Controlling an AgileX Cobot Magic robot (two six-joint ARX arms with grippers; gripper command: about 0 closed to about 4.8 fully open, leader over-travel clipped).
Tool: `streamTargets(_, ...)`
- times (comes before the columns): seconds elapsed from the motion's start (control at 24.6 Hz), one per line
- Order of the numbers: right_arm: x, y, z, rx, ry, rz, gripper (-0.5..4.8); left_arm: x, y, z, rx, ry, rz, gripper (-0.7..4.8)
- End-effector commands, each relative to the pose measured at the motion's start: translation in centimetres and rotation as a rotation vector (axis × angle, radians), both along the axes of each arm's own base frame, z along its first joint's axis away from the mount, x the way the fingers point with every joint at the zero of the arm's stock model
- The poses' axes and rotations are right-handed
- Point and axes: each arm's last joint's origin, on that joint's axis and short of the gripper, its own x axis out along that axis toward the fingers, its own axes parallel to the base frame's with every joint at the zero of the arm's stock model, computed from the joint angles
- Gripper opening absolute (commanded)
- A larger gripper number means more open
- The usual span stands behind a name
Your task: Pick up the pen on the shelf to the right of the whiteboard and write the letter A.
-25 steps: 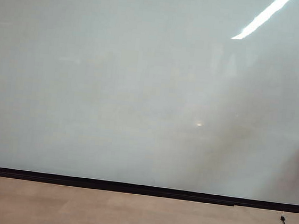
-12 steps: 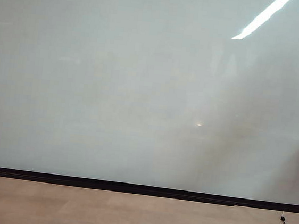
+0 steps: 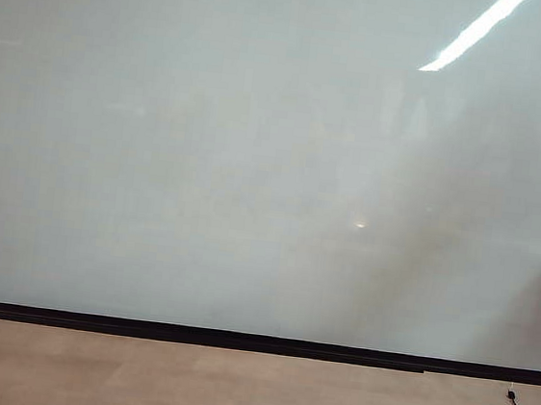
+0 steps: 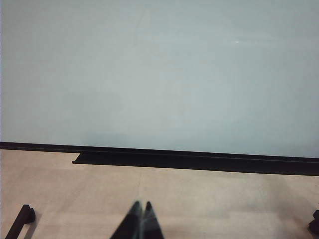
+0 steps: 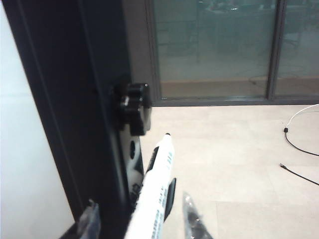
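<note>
pen (image 5: pixel 155 189) barrel and right gripper (image 5: pixel 142 221) fingers – cut off at frame edge – grip itself unseen

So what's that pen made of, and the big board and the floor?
The pen, between the right gripper's jaws beside the board's black frame, looks like smooth white plastic: shiny, with printed marks. The whiteboard seems glossy, maybe coated metal or glass, since a ceiling light reflects in it. The floor looks like matte tan tile or vinyl, hard to say. The left gripper hangs shut over it.
</note>
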Motion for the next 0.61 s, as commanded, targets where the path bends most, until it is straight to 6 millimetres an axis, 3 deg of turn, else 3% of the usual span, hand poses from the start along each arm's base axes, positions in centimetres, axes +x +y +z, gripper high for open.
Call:
streamTargets(0.04, 0.05, 0.07, 0.18, 0.004, -0.005, 0.001, 2.09, -0.01, -0.01, 0.16, 0.004, -0.009, -0.005, -0.05)
streamTargets(0.61, 0.18, 0.29, 0.16, 0.005, -0.003, 0.007, 1.95, -0.01, -0.01, 0.16, 0.004, -0.009, -0.005, -0.05)
